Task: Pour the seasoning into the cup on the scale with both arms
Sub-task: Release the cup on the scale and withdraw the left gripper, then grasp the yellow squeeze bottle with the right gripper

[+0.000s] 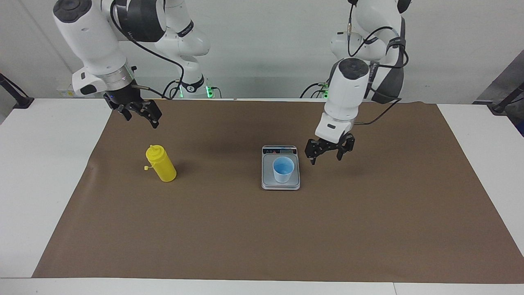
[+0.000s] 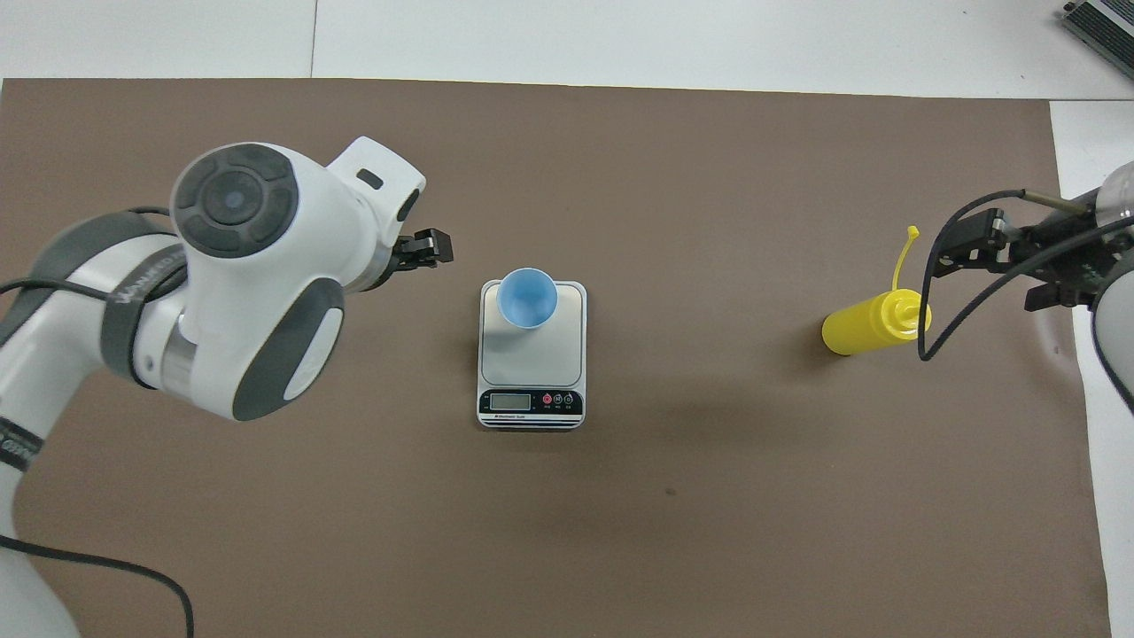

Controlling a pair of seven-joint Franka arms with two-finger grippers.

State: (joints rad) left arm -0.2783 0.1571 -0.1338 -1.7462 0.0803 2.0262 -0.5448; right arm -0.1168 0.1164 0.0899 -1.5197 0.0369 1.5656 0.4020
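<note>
The yellow seasoning bottle [image 1: 161, 164] stands upright on the brown mat toward the right arm's end, its small cap hanging on a tether; it also shows in the overhead view [image 2: 873, 323]. The pale blue cup [image 1: 283, 169] stands upright and empty on the silver-grey scale [image 1: 280, 183] at mid-table, and both show in the overhead view, cup [image 2: 527, 299] on scale [image 2: 532, 359]. My left gripper [image 1: 326, 157] is open and empty, in the air beside the scale and not touching it. My right gripper [image 1: 141, 118] is open and empty, in the air above the mat near the bottle.
A brown mat [image 1: 245, 229] covers most of the white table [image 1: 41, 184]. The scale's display and buttons [image 2: 532, 400] face the robots. In the overhead view the left arm's body hides part of its gripper, with the black fingers [image 2: 431, 247] showing.
</note>
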